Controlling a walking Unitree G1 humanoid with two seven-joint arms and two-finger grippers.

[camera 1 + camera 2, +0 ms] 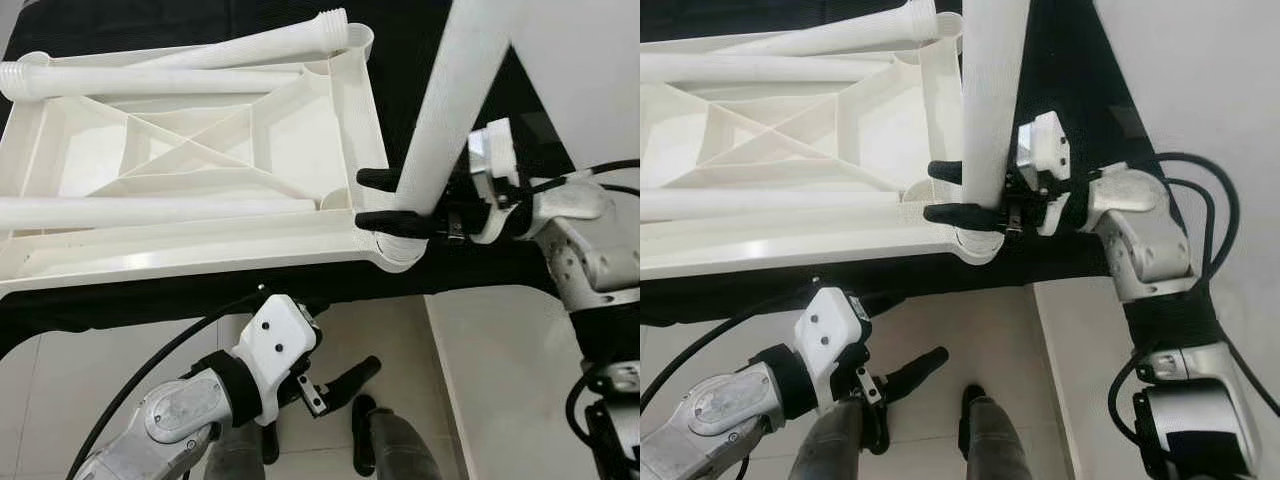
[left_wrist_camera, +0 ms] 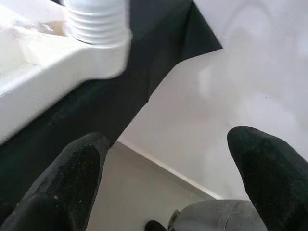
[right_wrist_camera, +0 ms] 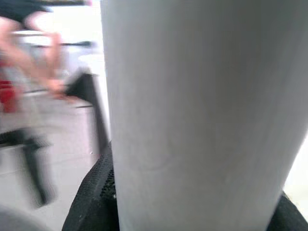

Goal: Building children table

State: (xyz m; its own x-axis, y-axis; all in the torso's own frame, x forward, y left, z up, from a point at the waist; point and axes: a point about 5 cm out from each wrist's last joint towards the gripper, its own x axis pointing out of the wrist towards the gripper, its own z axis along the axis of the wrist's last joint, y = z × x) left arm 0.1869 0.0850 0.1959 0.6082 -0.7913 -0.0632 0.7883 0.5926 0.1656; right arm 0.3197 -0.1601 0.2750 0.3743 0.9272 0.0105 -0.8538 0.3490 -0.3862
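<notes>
The upturned white tabletop [image 1: 200,160] lies on a black-covered surface [image 1: 440,100], just left of my right gripper [image 1: 378,200]. The upright leg [image 1: 450,110] stands between my right fingers, which are clamped around it near its foot, at the tabletop's near right corner socket [image 1: 395,250]. Three loose legs [image 1: 150,208] lie across the tabletop, farther left. My left gripper [image 1: 340,395] hangs below the edge, fingers spread, holding nothing.
</notes>
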